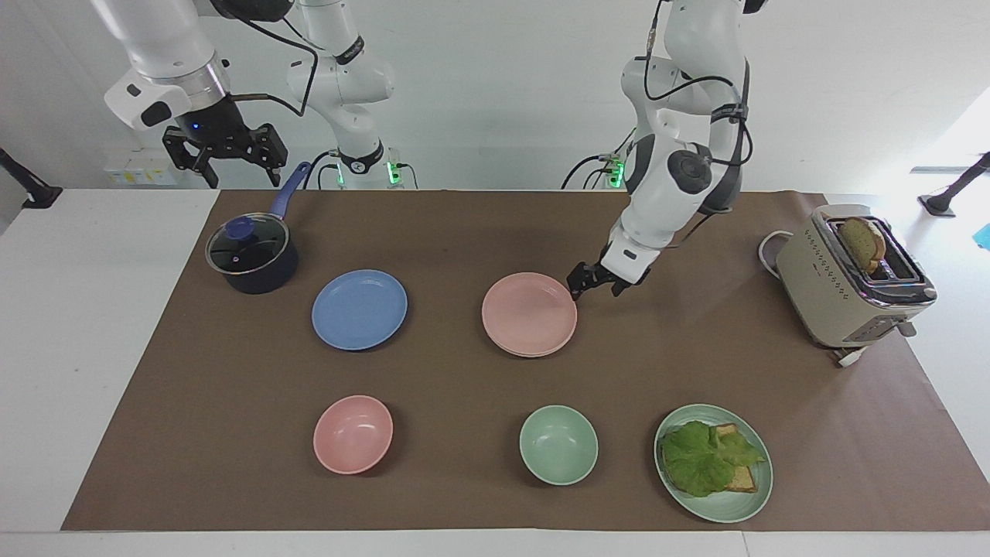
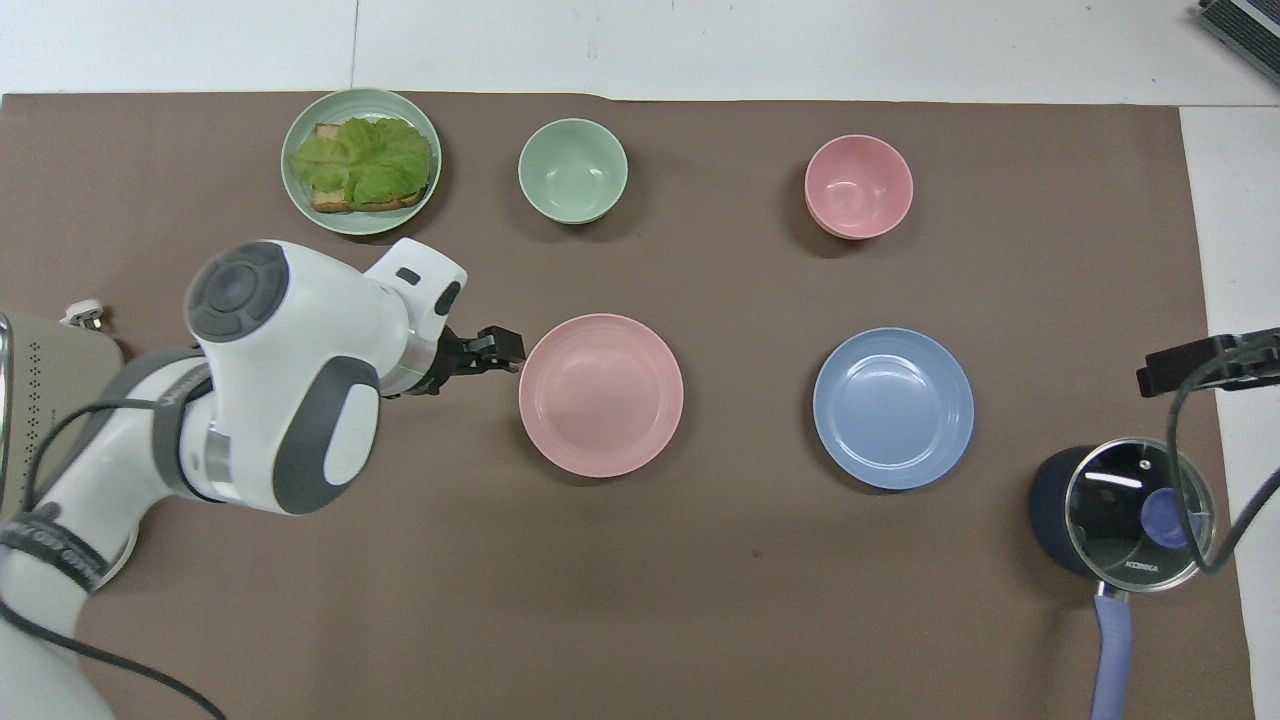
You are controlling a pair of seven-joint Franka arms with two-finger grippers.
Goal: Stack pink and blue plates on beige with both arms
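Brown paper covers the middle of a white table (image 1: 77, 348) set against a pale wall. Near its centre lies the shallow, matte pale pink plate (image 1: 529, 313), resting flat on the cream-beige plate of the same size, of which only a thin edge peeks out underneath (image 1: 534, 355). The left arm's black two-finger gripper (image 1: 594, 280) sits low just beside the pink plate's rim, toward the left arm's end of the table, its fingers parted and holding nothing. The medium blue matte plate (image 1: 360, 309) lies alone on the paper beside the stack, toward the right arm's end. The right arm waits with its black gripper (image 1: 224, 151) up in the air above the table's edge by a dark lidded saucepan with a blue handle (image 1: 252, 255), fingers spread and empty. Farther from the robots sit a small pink bowl (image 1: 353, 434), a pale green bowl (image 1: 558, 445) and a pale green plate (image 1: 754, 503) carrying toast and lettuce. A beige boxy toaster (image 1: 847, 278) stands at the left arm's end.
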